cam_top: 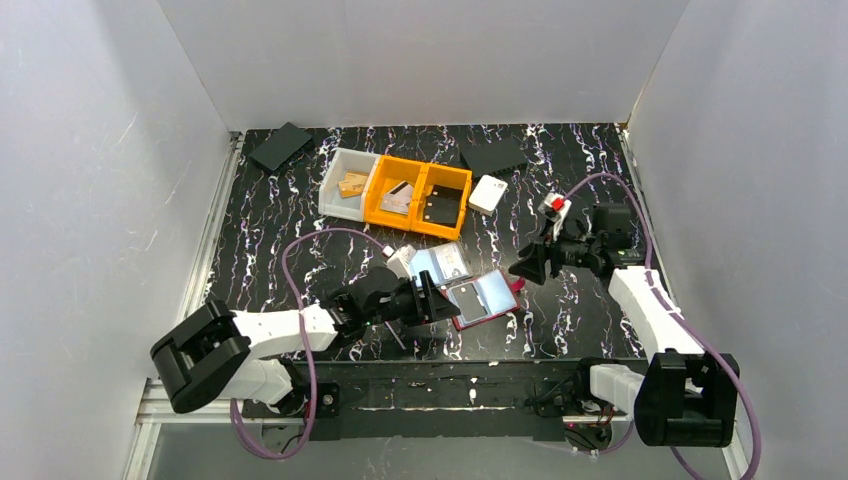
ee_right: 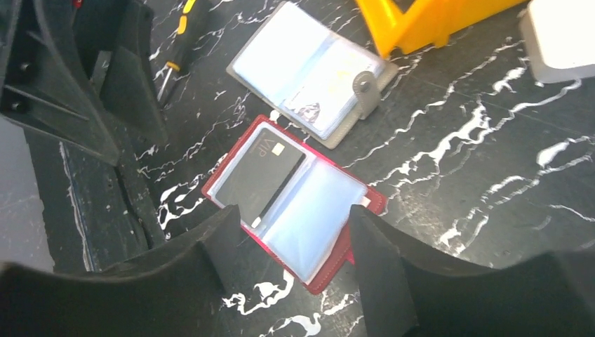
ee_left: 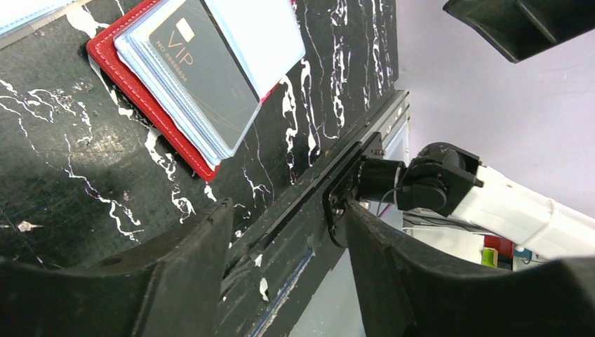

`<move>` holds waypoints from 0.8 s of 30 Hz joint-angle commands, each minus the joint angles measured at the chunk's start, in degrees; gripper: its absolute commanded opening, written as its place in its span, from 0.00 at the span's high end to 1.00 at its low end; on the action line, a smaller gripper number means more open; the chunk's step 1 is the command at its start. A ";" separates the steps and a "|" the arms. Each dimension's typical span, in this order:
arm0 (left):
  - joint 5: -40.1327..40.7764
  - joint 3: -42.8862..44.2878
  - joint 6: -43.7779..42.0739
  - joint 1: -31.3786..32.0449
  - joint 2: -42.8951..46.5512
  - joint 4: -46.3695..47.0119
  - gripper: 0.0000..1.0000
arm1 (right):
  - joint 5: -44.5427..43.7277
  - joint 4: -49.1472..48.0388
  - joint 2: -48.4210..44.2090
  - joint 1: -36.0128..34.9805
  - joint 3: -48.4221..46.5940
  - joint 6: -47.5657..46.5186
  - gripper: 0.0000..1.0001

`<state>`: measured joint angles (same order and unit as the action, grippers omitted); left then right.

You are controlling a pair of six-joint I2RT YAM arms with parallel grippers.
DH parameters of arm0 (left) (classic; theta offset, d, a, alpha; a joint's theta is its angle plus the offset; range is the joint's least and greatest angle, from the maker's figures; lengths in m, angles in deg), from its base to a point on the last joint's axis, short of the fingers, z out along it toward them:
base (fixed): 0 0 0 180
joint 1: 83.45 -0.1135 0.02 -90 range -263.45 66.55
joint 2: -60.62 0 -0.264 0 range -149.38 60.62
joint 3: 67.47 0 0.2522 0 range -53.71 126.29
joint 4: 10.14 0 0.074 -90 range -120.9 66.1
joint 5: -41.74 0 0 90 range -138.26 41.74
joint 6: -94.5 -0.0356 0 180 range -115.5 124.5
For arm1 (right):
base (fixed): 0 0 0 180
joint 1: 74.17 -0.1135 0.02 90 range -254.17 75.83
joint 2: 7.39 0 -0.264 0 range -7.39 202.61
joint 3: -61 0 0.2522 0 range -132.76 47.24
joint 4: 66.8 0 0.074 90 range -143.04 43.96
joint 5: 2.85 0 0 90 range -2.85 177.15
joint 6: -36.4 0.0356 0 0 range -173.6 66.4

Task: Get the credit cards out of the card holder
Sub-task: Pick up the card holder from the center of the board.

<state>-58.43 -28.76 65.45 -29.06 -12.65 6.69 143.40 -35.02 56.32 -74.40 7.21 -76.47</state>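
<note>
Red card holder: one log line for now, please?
red card holder open | black VIP card inside | left gripper open, empty | right gripper open, empty

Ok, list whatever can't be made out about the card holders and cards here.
- red card holder: right wrist view, glossy sleeves on its right page; cards inside, cannot tell.
- Same holder, left wrist view: cut off by the top edge.
- black VIP card: top view, lettering too small to read.
- grey card holder: right wrist view, card prints blurred.
- orange bins: top view, contents too small.

Plain white walls (cam_top: pixel 430 60) close in a black, white-veined marble worktop (cam_top: pixel 280 220) on three sides, evenly lit.
</note>
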 commanded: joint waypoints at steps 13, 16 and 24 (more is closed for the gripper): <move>2.03 4.49 1.80 1.42 -12.87 9.31 0.59 | -12.61 -4.94 6.88 -17.27 2.07 2.77 0.79; 2.39 4.92 2.26 1.41 -14.49 9.96 0.60 | -14.36 -6.21 9.03 -18.59 2.30 3.79 0.83; 2.62 5.69 4.67 1.42 -18.75 10.80 0.65 | -15.34 -7.53 11.35 -20.25 2.22 5.61 0.81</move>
<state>-57.23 -24.67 68.77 -27.88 -30.05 16.55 128.69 -39.85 67.68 -94.20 9.59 -72.32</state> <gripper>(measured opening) 0.358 0.175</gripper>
